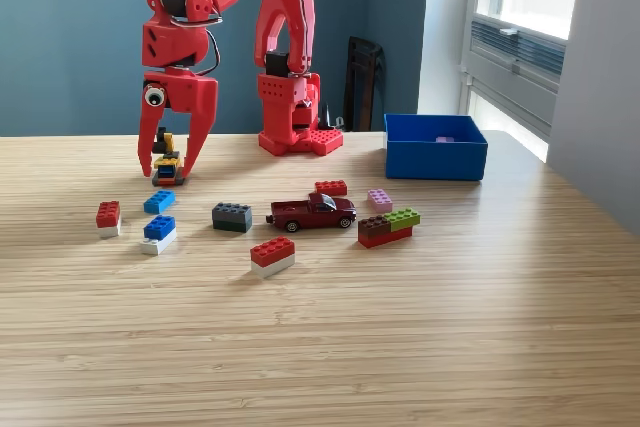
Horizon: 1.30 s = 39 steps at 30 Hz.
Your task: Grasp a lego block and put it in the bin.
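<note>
Hand (170,169) agape around yellow brick (166,159)

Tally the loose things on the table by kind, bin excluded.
Brick pieces: 9, counting the stacks red-on-white, blue-on-white, red-on-white and brown-green-on-red as one each
Toy cars: 1
Total: 10

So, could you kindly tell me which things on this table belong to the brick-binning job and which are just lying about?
Job:
- gripper, fingers open around a small yellow and black stack
- blue bin
- loose bricks, e.g. grey brick, pink brick, red-on-white brick

Lying about:
- dark red toy pickup
- black object leaning against the wall
</note>
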### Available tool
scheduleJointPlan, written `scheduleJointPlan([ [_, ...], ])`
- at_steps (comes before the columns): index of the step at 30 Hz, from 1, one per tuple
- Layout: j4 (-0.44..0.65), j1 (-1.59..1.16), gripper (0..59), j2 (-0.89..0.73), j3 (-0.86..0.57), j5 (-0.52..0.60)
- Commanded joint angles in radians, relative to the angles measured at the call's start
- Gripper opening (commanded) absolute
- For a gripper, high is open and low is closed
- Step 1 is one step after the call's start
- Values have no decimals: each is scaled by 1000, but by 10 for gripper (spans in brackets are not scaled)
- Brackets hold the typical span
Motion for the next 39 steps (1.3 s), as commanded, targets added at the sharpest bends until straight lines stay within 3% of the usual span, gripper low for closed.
scheduleJointPlan([
  [1,-9,-8,171,-57,-74,11],
  [16,52,38,182,-250,-247,31],
  [39,66,71,159,-331,-287,8],
])
